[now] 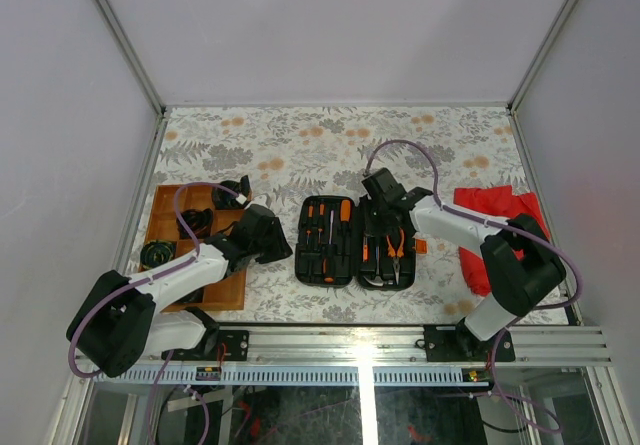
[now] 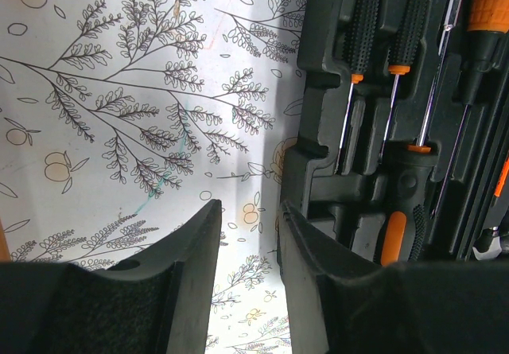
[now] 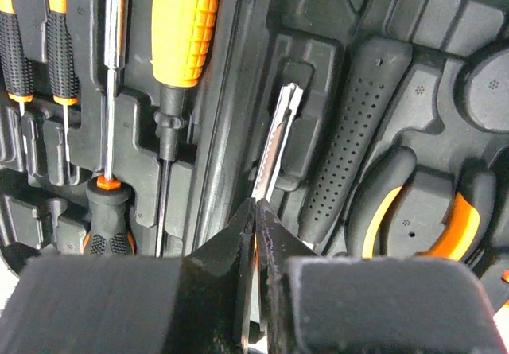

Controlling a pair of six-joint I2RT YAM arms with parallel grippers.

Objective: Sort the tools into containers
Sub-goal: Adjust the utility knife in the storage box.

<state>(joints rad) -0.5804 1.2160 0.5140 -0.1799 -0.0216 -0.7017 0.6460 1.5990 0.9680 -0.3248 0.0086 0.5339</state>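
Observation:
The black tool case lies open at the table's middle, with orange-and-black screwdrivers in its left half and pliers in its right. My right gripper hangs over the right half, shut with nothing between its fingertips, above a thin steel blade-like tool that lies in the case. Beside it lie a black dotted handle and an orange-handled driver. My left gripper is open over the tablecloth, just left of the case's edge, with nothing between its fingers. The wooden tray sits at the left.
A red cloth lies right of the case, partly under the right arm. The tray holds dark items and a round black roll. The left arm crosses the tray's near corner. Grey walls enclose the flowered tabletop.

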